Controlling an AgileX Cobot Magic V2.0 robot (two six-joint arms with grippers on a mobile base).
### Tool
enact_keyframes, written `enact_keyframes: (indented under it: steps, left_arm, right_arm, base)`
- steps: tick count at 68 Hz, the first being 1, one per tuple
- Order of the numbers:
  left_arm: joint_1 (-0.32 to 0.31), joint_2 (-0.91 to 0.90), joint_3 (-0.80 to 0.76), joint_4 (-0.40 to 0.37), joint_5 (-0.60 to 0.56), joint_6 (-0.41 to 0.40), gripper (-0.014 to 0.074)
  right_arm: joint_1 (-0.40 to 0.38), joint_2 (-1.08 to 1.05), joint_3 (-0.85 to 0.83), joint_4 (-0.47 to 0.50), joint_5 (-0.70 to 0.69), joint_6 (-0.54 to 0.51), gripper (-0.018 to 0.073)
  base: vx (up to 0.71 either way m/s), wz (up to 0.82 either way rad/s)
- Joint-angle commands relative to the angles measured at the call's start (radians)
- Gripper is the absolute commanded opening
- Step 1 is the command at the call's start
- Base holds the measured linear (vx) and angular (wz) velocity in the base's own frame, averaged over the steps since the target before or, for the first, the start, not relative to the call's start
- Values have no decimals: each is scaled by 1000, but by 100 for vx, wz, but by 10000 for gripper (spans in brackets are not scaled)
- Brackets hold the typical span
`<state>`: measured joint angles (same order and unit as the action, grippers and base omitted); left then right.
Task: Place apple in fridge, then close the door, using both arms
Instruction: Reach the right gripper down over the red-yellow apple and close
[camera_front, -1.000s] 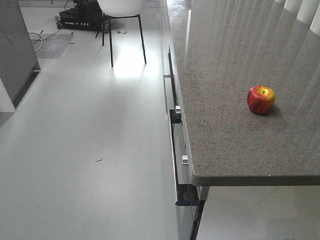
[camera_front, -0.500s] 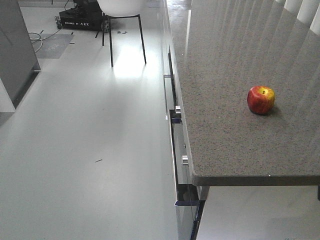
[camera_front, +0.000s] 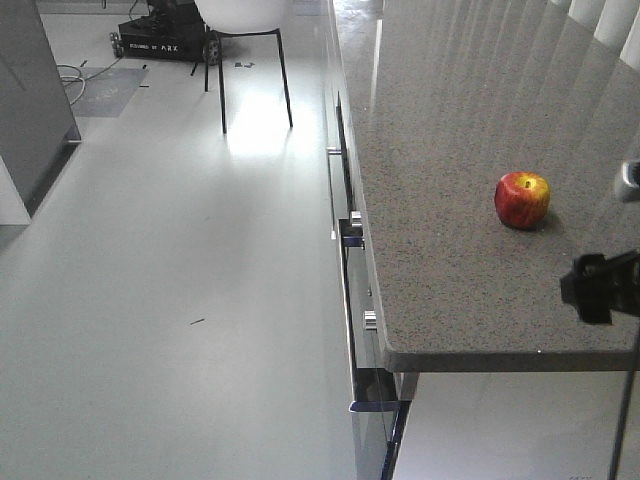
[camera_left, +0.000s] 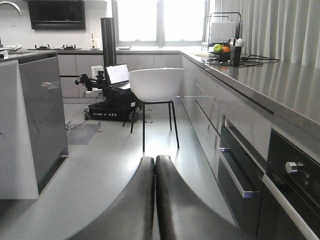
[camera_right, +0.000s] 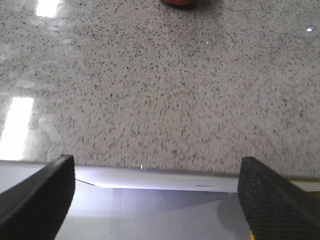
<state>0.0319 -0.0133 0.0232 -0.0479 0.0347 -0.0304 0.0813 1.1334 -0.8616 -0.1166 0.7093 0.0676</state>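
Observation:
The red and yellow apple (camera_front: 522, 199) sits on the grey speckled counter (camera_front: 450, 150), near its front right. Its lower edge shows at the top of the right wrist view (camera_right: 178, 2). My right gripper (camera_right: 155, 172) is open wide and empty, at the counter's front edge (camera_right: 160, 172), well short of the apple. A dark part of the right arm (camera_front: 600, 286) shows at the right edge of the front view. My left gripper (camera_left: 154, 162) is shut and empty, near counter height over the aisle. The fridge and its door are out of view.
Drawers with protruding handles and oven knobs (camera_front: 352, 230) run below the counter's left side. A white chair (camera_left: 156, 84) and another robot base with a laptop (camera_left: 110, 102) stand down the aisle. A grey cabinet block (camera_left: 42, 115) stands at the left.
The right arm has come into the front view at the right edge, near the counter's front. The apple has not moved.

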Motion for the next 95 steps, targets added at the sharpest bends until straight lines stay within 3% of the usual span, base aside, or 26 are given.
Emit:
enact_keyframes:
  steps: [1, 15, 21, 56, 95]
  left_arm:
    - [1, -13, 6, -7, -76, -9, -6]
    - [1, -13, 6, -7, -76, -9, -6]
    - [1, -13, 6, -7, -76, -9, -6]
    - [1, -13, 6, -7, -76, -9, -6]
    - [1, -13, 6, -7, -76, -9, -6]
  right_arm:
    - [-2, 62, -92, -28, -56, -6, 645]
    - [-62, 257, -256, 27, -47, -36, 643]
    - [-62, 329, -315, 28, -47, -78, 643]
    - [-62, 734, -748, -32, 36, -84, 640]
    - [-71, 1006, -1055, -42, 40, -86, 617]
  base:
    - [0, 0]
    - [0, 0]
    - [0, 0]
    - [0, 0]
    - [0, 0]
